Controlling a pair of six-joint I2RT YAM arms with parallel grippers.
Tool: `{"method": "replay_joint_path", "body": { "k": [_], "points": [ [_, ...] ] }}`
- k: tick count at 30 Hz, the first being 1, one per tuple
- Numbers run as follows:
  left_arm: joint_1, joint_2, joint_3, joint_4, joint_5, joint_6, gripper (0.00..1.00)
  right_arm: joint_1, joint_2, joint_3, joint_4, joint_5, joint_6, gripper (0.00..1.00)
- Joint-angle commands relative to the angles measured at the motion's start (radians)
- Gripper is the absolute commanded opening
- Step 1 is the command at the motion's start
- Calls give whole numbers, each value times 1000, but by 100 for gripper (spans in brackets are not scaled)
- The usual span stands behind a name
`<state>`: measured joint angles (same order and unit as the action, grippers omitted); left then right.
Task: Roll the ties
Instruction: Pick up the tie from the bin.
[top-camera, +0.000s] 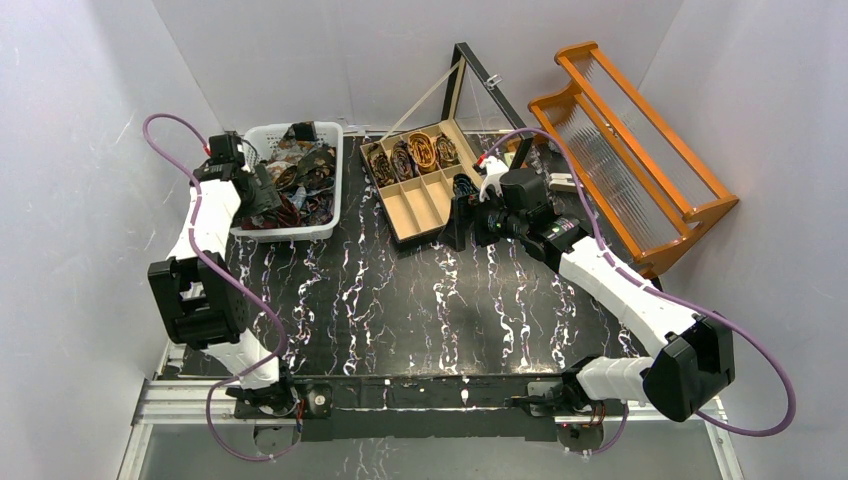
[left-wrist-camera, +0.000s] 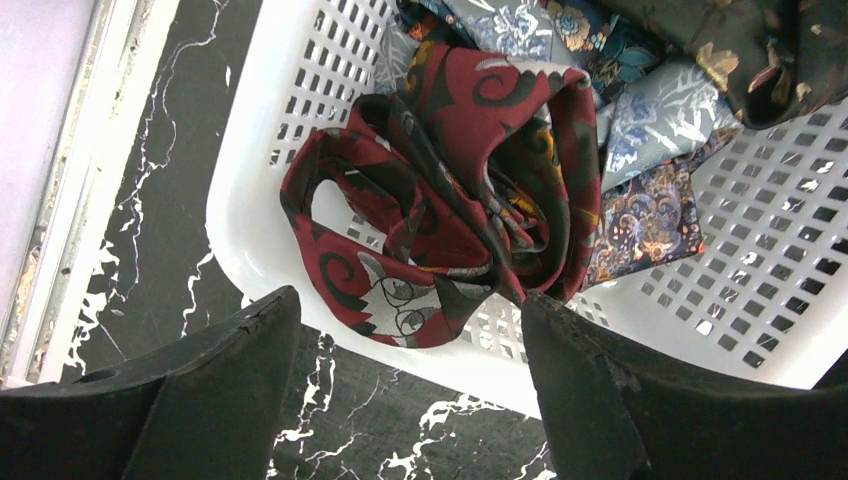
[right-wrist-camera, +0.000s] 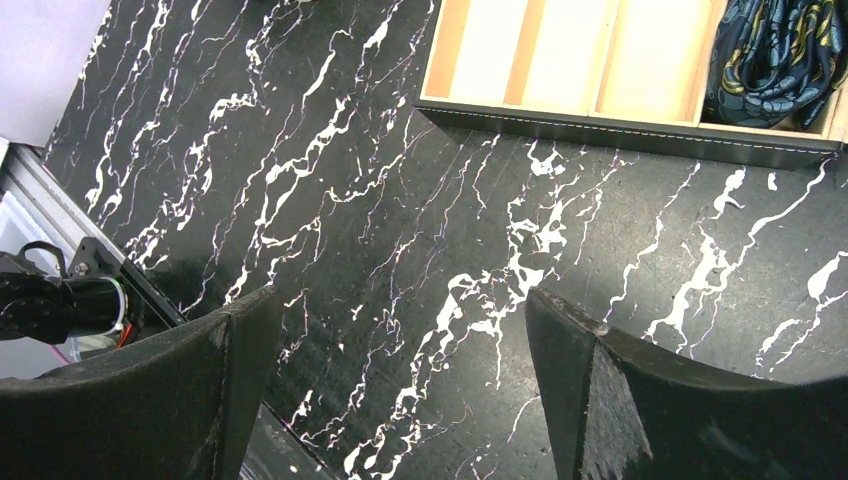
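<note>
You've got the counter (top-camera: 400, 310), black with white veins, under both arms. The orange rack (top-camera: 640, 150) stands against the wall, behind and to the right of your right pincer (right-wrist-camera: 400, 300). The white basket (left-wrist-camera: 230, 200) sits directly below your left pincer (left-wrist-camera: 408, 300), with its near rim crossing just past the fingertips. The wooden divider box (right-wrist-camera: 560, 60), lid propped up, is just ahead of your right pincer, and the compartments nearest it are bare.

The loose ties (top-camera: 300, 175) are piled unrolled in the basket. The red patterned tie (left-wrist-camera: 450, 200) is bunched in the basket corner, and its lowest fold hangs level with the gap of your left pincer. The rolled ties (top-camera: 412, 155) fill the box's far row, well beyond the right pincer. The dark blue tie (right-wrist-camera: 775, 55) lies in the compartment ahead-right of it.

Left pincer: fingers apart, nothing clamped. Right pincer: fingers wide apart over bare counter, holding nothing.
</note>
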<state>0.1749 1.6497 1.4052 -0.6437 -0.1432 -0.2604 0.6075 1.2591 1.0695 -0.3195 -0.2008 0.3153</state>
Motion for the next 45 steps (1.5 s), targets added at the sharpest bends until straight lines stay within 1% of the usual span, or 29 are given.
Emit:
{"method": "replay_joint_path", "body": {
  "k": [1, 4, 7, 8, 10, 14, 15, 16, 21, 26, 31, 34, 36, 42, 45],
  "points": [
    [4, 28, 0, -25, 5, 39, 73, 2, 8, 7, 30, -4, 10, 98],
    [9, 64, 14, -1, 48, 45, 64, 2, 4, 2, 29, -7, 13, 98],
    [10, 105, 32, -1, 53, 45, 58, 2, 0, -1, 24, 9, 11, 98],
    [11, 119, 37, -5, 54, 46, 54, 2, 0, -2, 22, 13, 10, 98],
    [12, 135, 42, -8, 58, 49, 43, 1, -3, -2, 18, 20, 10, 98],
    [12, 116, 65, -8, 97, 49, 14, 2, -3, -4, 18, 19, 10, 98],
    [11, 107, 72, -8, 104, 47, 5, 1, -1, -2, 17, 20, 10, 98],
    [12, 85, 79, -9, 112, 47, 0, 2, 0, -2, 18, 18, 10, 99],
    [12, -46, 109, -17, 143, 40, 0, 1, 3, -2, 17, 18, 11, 99],
    [12, -186, 80, -14, 319, 31, 0, 1, 11, -11, 37, 5, 28, 99],
    [12, -302, -64, -18, 562, 43, 0, 2, 25, -21, 64, -39, 58, 99],
    [12, -381, -137, -15, 604, 37, 0, 3, 32, -32, 82, -67, 77, 99],
    [12, -427, -167, 3, 668, 25, 0, 2, 34, -33, 88, -79, 87, 99],
    [9, -487, -213, 20, 905, 11, 0, 2, 41, -45, 124, -120, 117, 99],
    [-26, -530, -221, 38, 987, -10, 0, 2, 38, -52, 140, -133, 133, 99]
  ]
}}
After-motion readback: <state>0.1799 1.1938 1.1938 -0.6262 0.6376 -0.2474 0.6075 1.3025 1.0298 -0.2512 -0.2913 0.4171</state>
